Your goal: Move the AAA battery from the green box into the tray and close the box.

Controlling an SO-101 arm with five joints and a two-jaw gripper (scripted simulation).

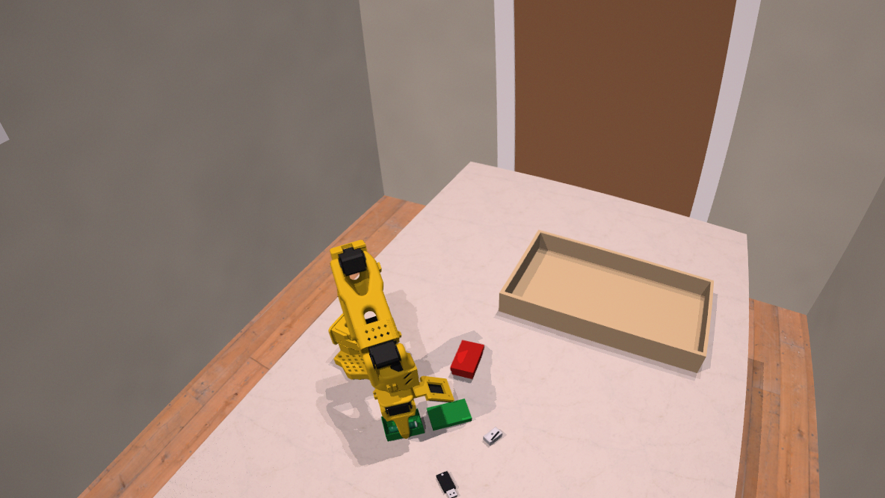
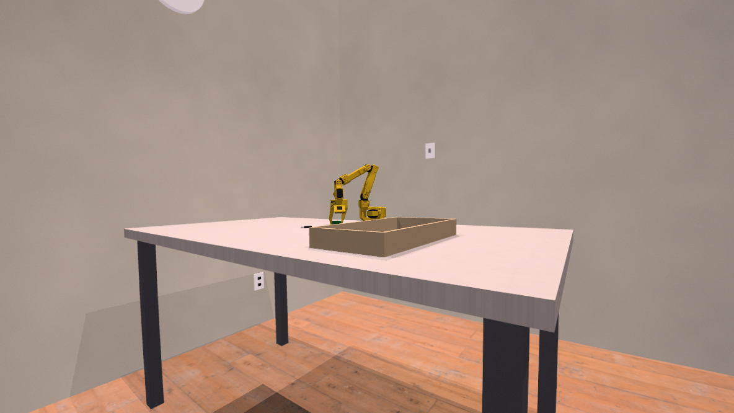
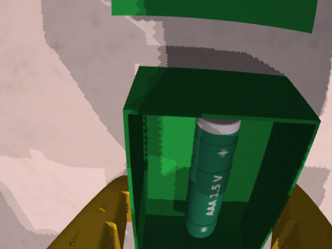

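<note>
One dark-green, silver-ended cylindrical AAA battery (image 1: 415,424) (image 3: 212,180) lies inside the green open-topped box base (image 1: 392,436) (image 2: 336,222) (image 3: 210,94), whose walls our hand (image 1: 405,425) (image 2: 336,221) (image 3: 203,221) grips; stiff, probably slippery, it suits mid-body pinching or tipping. Beneath the hand spreads the pale surface (image 1: 557,402) (image 2: 462,266) (image 3: 37,112); beyond, grey-brown walls (image 1: 185,123) (image 2: 179,128).

The yellow plastic end effector (image 1: 402,427) (image 3: 203,217) partly covers the open green box base (image 1: 391,435) (image 3: 210,94) from above; the wrist view cuts off that base's near end and most of the flat green lid (image 3: 218,13)
</note>
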